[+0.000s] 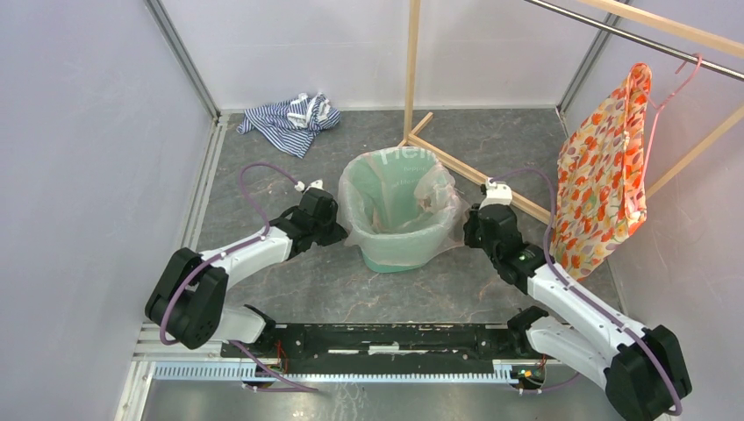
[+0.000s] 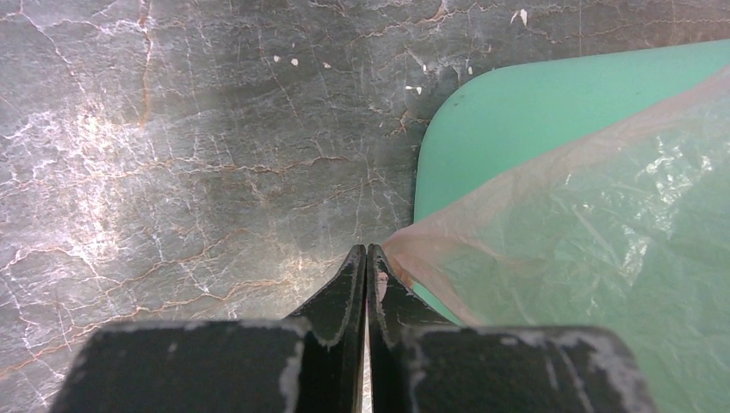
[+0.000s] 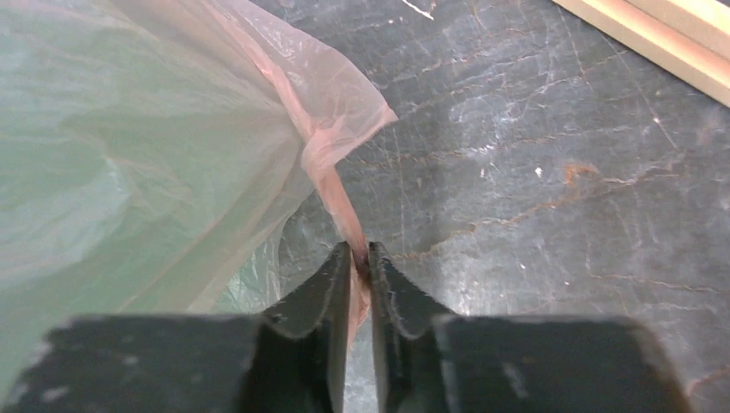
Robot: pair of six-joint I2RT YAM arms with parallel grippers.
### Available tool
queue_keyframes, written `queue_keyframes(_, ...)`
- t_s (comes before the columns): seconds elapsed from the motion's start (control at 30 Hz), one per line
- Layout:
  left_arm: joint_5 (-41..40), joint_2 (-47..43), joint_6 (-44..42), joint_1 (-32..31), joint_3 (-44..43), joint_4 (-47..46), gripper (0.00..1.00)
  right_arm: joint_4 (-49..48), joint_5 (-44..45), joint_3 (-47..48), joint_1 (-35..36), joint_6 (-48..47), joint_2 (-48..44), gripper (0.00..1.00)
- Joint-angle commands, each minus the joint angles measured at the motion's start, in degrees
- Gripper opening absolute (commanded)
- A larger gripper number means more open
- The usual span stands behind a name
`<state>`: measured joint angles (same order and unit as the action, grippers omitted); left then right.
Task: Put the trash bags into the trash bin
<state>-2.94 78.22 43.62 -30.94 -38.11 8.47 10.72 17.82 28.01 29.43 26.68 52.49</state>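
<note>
Lining the bin point(image 2: 534, 112) with the bag point(image 1: 443, 189): left end effector point(image 2: 368, 249) and right end effector point(image 3: 360, 249) each pinch its edge; next, probably easing it down evenly.

Left claw point(image 2: 368, 258) is pinched together on a corner of the pale pink trash bag point(image 2: 585, 215), which drapes the mint-green trash bin point(image 2: 516, 112); grey veined surface point(image 2: 172, 155) beneath.
</note>
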Motion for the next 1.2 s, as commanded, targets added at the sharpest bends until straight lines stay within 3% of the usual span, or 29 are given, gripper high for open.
queue_keyframes(0.0,-0.7,1.1,-1.8,-0.2,-1.8,-1.2,0.05,-8.7,-4.9,-1.8,-1.7,0.8,2.2,0.12)
queue_keyframes(0.1,-0.5,2.1,-1.8,-0.2,-1.5,-2.1,0.04,-15.6,-10.9,-4.9,-2.8,3.5,4.7,0.03)
queue_keyframes(0.2,-0.7,3.1,-1.6,-0.2,-0.9,-3.3,0.03,-22.5,-16.4,-8.3,-4.5,6.2,7.2,0.00)
queue_keyframes(0.33,-0.2,4.4,-1.0,-0.2,0.1,-4.9,0.02,-28.5,-23.2,-9.7,-6.4,8.7,11.1,0.00)
queue_keyframes(0.63,0.1,5.5,-0.1,-0.2,1.6,-7.7,0.02,-32.0,-28.1,-8.3,-6.5,8.9,17.2,0.00)
queue_keyframes(0.8,0.9,5.6,0.0,-0.3,1.6,-8.3,0.04,-34.5,-31.8,-7.9,-6.6,9.3,19.3,0.09)
queue_keyframes(0.97,1.3,4.9,-0.1,-0.4,1.3,-9.6,0.08,-32.7,-34.1,-6.3,-6.5,7.7,20.1,0.14)
queue_keyframes(1.17,-0.5,2.0,-0.2,-0.4,1.5,-6.6,0.12,-20.1,-25.0,-3.9,-6.8,4.0,15.8,0.21)
